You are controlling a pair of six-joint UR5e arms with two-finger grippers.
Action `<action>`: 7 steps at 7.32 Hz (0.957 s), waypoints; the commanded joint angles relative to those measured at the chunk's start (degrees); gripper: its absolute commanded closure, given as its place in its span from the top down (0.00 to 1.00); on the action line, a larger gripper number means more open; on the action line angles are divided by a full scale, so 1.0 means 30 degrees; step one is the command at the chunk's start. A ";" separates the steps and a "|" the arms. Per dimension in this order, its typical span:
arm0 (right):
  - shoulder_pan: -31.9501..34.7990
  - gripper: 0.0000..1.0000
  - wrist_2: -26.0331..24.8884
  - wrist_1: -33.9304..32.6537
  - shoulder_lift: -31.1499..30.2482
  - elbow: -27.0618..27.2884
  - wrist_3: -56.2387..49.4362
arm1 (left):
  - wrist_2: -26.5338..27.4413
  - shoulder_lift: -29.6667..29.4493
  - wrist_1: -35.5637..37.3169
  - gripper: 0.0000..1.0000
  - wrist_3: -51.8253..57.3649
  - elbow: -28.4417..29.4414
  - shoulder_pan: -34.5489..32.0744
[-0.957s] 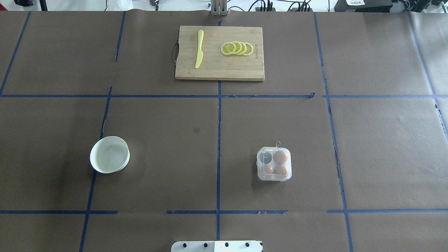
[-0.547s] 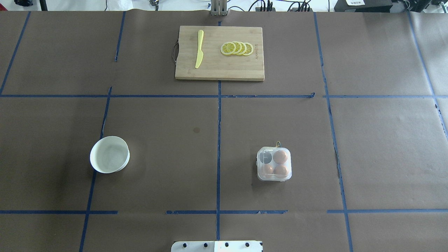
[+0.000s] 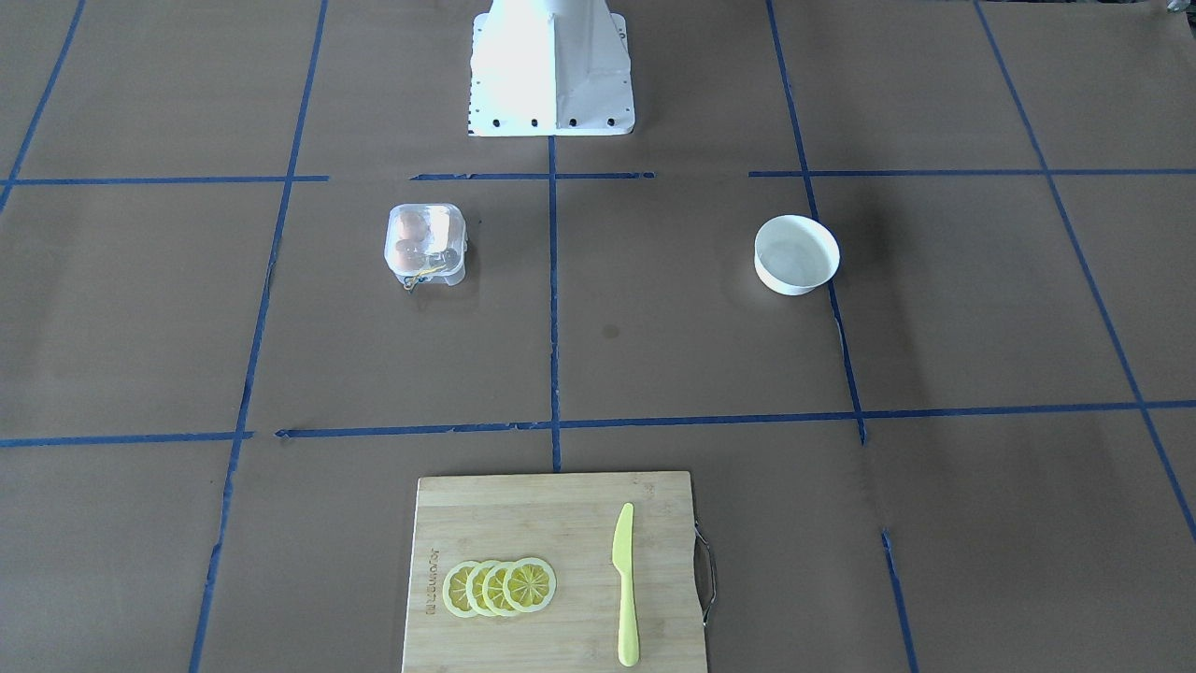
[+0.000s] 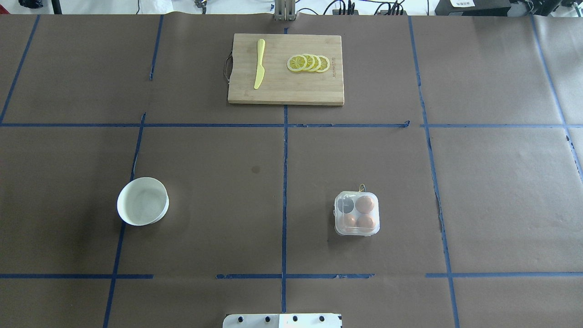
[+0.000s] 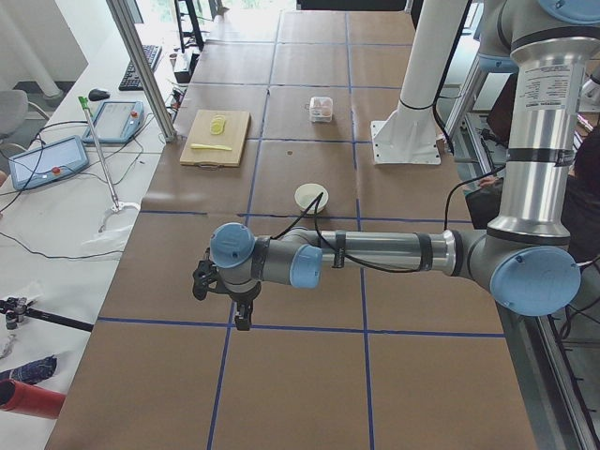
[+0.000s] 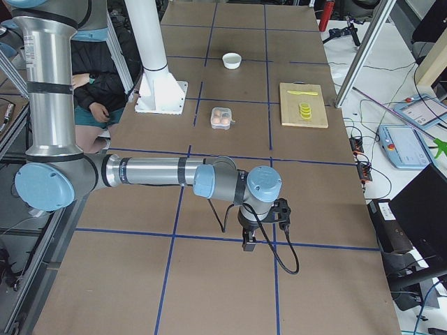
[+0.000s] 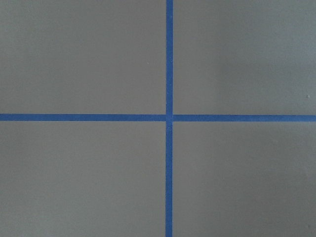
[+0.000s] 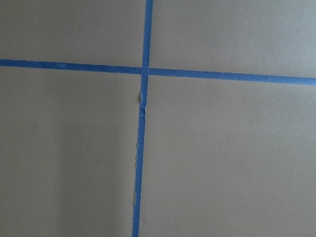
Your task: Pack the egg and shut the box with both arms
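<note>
Egg carton (image 4: 357, 213) sits right of centre on the worktop (image 4: 227, 218), three eggs (image 4: 365, 204) blurred behind its clear plastic. Left tool (image 5: 242, 319) and right tool (image 6: 248, 242) hang far off; we cannot tell whether either is parted.

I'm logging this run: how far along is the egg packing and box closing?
Done: three orange-brown eggs sit in the clear plastic four-cell carton, which looks shut; the round white bowl is empty. In hand: nothing; the left gripper and right gripper hang over the table ends, far off. Left: one cell looks empty, but no loose egg shows.
</note>
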 commanded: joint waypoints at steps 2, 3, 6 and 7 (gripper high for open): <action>0.0014 1.00 0.0071 0.2299 -0.0586 0.0078 0.2146 | 0.0013 0.0010 -0.0001 1.00 -0.0001 -0.0030 -0.0006; 0.0014 1.00 0.0100 0.2299 -0.0556 0.0107 0.2182 | 0.0013 0.0010 -0.0001 1.00 -0.0001 -0.0030 -0.0006; 0.0014 1.00 0.0716 0.2299 -0.0468 0.0020 0.2183 | 0.0013 0.0010 -0.0001 1.00 -0.0001 -0.0088 -0.0006; 0.0014 1.00 0.0716 0.2299 -0.0439 0.0020 0.2183 | -0.0016 0.0010 -0.0001 1.00 -0.0001 -0.0089 -0.0006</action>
